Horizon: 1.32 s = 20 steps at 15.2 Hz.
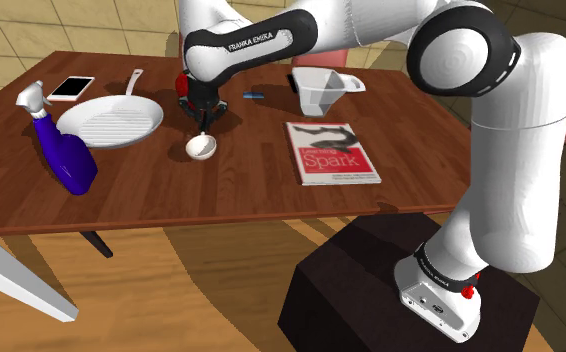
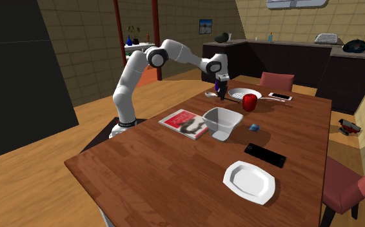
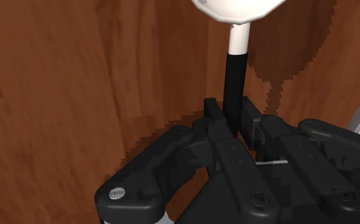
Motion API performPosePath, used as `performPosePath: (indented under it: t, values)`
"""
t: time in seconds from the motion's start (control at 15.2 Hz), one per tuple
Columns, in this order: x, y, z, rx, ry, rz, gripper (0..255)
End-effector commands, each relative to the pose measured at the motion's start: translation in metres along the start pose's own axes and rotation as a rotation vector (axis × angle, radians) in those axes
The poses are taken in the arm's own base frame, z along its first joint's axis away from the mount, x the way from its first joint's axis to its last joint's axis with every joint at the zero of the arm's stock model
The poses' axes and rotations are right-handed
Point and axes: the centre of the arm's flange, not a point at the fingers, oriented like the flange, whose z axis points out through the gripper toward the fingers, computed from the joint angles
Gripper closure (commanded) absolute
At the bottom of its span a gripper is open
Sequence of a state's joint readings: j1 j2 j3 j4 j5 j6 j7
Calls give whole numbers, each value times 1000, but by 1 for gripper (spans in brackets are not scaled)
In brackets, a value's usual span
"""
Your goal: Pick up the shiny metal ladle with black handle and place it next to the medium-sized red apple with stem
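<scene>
Ladle (image 1: 201, 147) by its black handle between clenched jaws, over brown wooden table (image 1: 221, 195), tan tiled walls (image 2: 97, 45) around.

White ladle (image 1: 201, 147) (black handle (image 3: 234, 83)), red apple (image 2: 249, 102)

One ladle (image 1: 201, 147), one apple (image 2: 249, 102), one book (image 1: 331, 152), one plate (image 2: 249, 182), one pan (image 1: 111, 122)

This is a home's kitchen and dining room. A long wooden worktop (image 2: 162, 167) stands on a wood floor (image 2: 46, 174), and a red chair (image 2: 276, 80) is drawn up to it a little beyond the fingers (image 2: 222, 95). Farther behind them a dark counter (image 2: 291, 61) runs along a tiled wall (image 2: 258, 19) with a framed picture (image 2: 205, 26). Household ware lies about: a frying pan (image 2: 239, 93) just beside the fingers, a book (image 2: 182, 121) near them, and a plate (image 2: 249, 182) well apart.
</scene>
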State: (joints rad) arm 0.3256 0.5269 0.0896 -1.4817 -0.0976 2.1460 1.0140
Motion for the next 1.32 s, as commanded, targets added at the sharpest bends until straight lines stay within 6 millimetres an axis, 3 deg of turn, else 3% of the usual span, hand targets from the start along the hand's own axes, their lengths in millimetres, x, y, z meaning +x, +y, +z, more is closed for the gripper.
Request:
performPosePath:
  t: [0.0,0.33,0.86,0.92,1.25]
  values:
    - [-1,1,10,0,0,0,255]
    - [-4,4,38,0,0,0,255]
    - [-4,4,38,0,0,0,255]
    - [-4,4,38,0,0,0,0]
    - [-4,4,38,0,0,0,0]
